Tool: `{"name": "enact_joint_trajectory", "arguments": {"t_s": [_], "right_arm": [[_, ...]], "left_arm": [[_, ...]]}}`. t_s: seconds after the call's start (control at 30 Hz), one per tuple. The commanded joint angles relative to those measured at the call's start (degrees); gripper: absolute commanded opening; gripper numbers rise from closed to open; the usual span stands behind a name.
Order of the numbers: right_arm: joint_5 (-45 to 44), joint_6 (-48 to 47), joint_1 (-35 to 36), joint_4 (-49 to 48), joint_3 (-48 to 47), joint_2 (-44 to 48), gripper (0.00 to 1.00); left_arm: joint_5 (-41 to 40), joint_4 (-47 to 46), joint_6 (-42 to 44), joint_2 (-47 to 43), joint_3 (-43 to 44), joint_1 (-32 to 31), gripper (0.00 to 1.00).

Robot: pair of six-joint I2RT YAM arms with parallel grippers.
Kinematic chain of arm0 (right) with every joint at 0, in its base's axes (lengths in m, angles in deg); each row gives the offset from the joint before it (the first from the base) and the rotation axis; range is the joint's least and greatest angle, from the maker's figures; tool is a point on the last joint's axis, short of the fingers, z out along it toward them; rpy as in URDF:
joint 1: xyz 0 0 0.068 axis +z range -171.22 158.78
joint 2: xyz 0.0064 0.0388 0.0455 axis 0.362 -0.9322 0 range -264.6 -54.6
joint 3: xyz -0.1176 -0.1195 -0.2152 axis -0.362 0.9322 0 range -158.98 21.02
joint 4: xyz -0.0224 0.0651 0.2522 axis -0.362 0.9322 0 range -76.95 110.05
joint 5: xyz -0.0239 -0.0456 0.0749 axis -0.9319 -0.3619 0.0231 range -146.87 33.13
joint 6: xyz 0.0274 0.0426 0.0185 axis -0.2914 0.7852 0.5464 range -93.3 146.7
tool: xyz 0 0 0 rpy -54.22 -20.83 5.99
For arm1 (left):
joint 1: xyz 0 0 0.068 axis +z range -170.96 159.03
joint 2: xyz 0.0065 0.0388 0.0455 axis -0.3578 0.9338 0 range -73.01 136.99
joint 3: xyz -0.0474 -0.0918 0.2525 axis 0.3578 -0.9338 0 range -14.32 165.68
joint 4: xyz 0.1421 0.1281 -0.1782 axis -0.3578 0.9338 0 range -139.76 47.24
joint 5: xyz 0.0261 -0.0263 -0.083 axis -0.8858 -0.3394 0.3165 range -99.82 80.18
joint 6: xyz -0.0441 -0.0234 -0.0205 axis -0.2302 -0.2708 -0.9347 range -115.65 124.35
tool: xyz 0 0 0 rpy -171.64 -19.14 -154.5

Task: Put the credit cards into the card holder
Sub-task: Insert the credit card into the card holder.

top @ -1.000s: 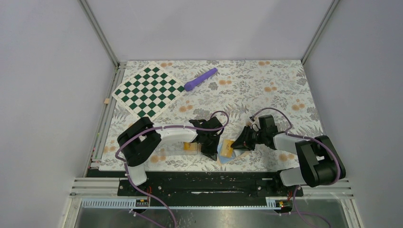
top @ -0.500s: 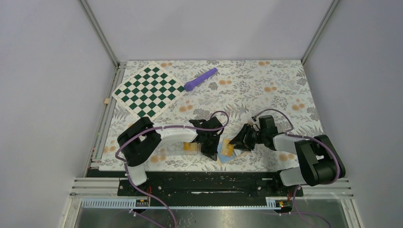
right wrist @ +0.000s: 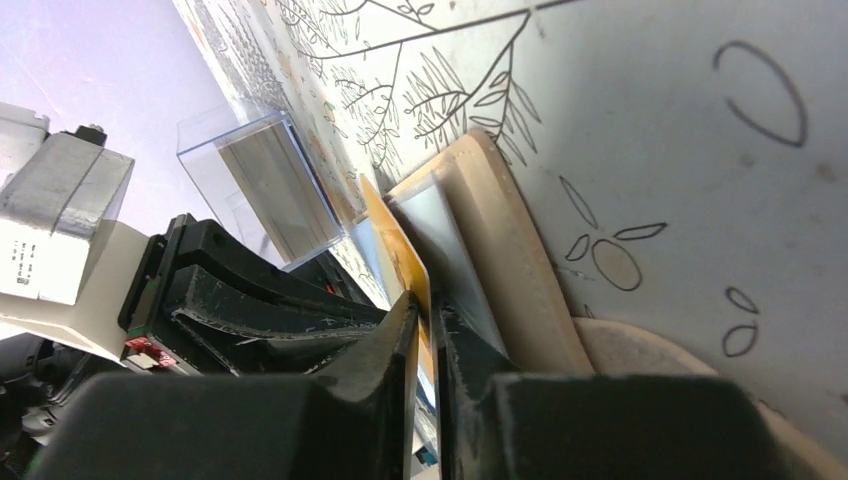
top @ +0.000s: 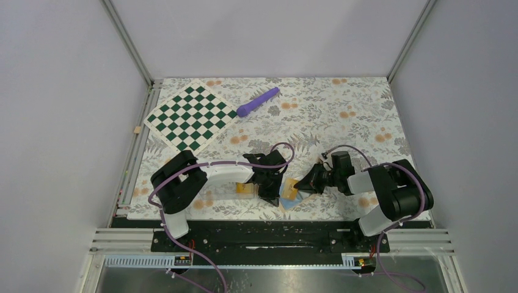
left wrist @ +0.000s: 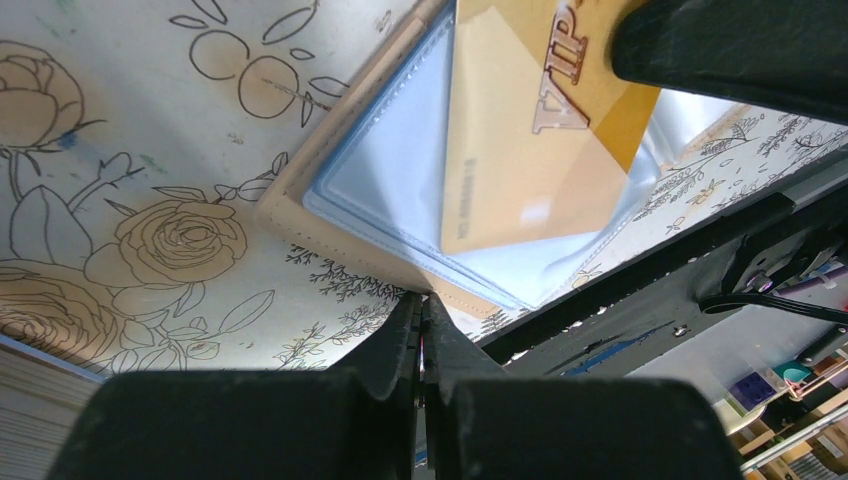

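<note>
The card holder [left wrist: 320, 235] lies open on the floral tablecloth [top: 342, 116] at the near edge of the table, between the two grippers, with its light blue pockets [left wrist: 390, 170] facing up. The left gripper [left wrist: 421, 300] has its jaws pressed together, with the tips at the holder's tan near edge. Whether a bit of that edge is caught between them cannot be told. The right gripper [right wrist: 425, 310] comes in from the right and pinches one gold credit card [left wrist: 510, 170] marked "VIP". The card is tilted, with its free end down over the blue pockets. It touches or nearly touches the pocket film, but the views do not show whether its edge has entered a slot.

The task looks to be at an early stage, with the first card at the mouth of the holder and not yet seated or released. Just left of the left gripper stands a clear plastic case [right wrist: 255, 190]. The top view shows orange inside it, likely more cards to transfer. What remains is to slide this card fully in, let go, and then do the same for the others.
</note>
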State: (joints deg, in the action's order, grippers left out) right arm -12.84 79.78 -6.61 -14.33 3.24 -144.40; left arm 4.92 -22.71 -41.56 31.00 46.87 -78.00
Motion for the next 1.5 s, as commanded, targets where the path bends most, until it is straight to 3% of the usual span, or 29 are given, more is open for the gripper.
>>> {"name": "enact_joint_trajectory", "arguments": {"t_s": [0.0,0.07,0.3,0.5,0.77,0.9,1.07,1.17,1.33,1.47], "right_arm": [[-0.5,-1.3,0.1,-1.2,0.3,1.2,0.08],[-1.2,-4.1,0.1,3.2,-0.6,3.8,0.00],[-8.5,-15.9,0.1,26.0,-5.1,17.3,0.00],[-9.0,-18.2,0.1,33.0,-6.4,19.7,0.00],[-8.7,-15.3,0.1,26.9,-4.9,18.5,0.00],[-9.3,-9.7,0.1,20.8,-1.2,19.4,0.00],[-10.7,-8.2,0.1,20.7,1.2,20.8,0.00],[-11.8,-6.4,0.1,20.3,2.4,22.3,0.00],[-12.7,-3.8,0.1,20.0,4.3,24.8,0.00],[-12.9,-3.6,0.1,20.0,5.2,24.9,0.00]], "left_arm": [[-4.9,0.0,1.8,2.8,-0.5,0.3,0.00],[-5.0,0.1,1.8,2.7,-0.6,0.2,0.00],[-5.9,0.8,2.2,2.6,-0.5,0.2,0.00],[-6.2,1.6,3.4,3.6,0.6,0.4,0.00],[-4.6,-0.8,4.0,0.9,0.8,0.5,0.02],[-3.6,-4.3,0.6,-5.1,-1.7,0.5,0.32],[-1.2,-12.8,-6.8,-10.8,-8.8,0.9,0.47],[2.9,-21.8,-12.0,-10.6,-13.5,1.3,0.51],[3.9,-22.8,-15.4,-7.3,-14.1,1.3,0.54],[4.7,-29.7,-18.0,-6.5,-16.6,1.7,0.55]]}}
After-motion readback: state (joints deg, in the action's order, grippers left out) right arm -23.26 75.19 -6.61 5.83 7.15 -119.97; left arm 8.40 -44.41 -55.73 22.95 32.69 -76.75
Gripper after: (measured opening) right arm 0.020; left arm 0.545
